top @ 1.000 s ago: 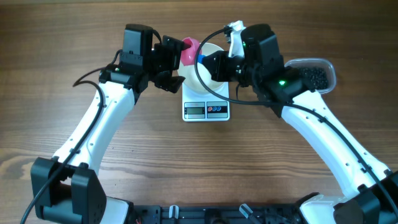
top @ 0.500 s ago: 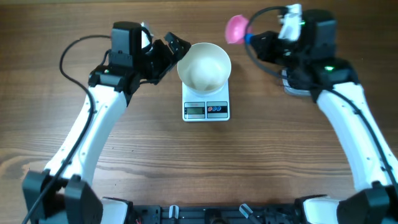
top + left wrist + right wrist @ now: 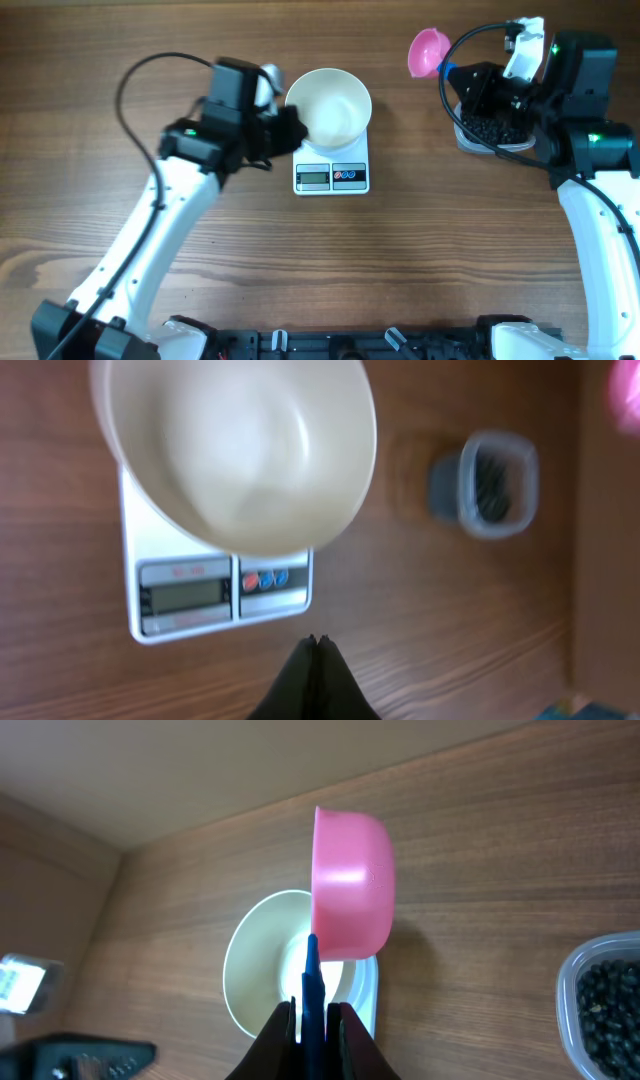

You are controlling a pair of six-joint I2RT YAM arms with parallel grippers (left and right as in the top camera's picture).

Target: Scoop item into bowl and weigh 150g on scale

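Left gripper [image 3: 316, 650] closed empty near bowl [image 3: 328, 104] rim; right gripper [image 3: 313, 1012] clamps pink scoop [image 3: 351, 885] (well apart from bowl)

Ahead of your left fingers [image 3: 300, 690] the bowl [image 3: 240, 450] looks glossy and smooth, on a smooth plastic scale [image 3: 200, 595]. Between your right fingers [image 3: 278, 1040] is a shiny plastic scoop [image 3: 350, 885]. To their right, the tub [image 3: 605, 1010] is clear plastic. The table [image 3: 480, 820] is matt, grained wood.

text: none legible | scale [image 3: 332, 178] display: blurred (digits unreadable)
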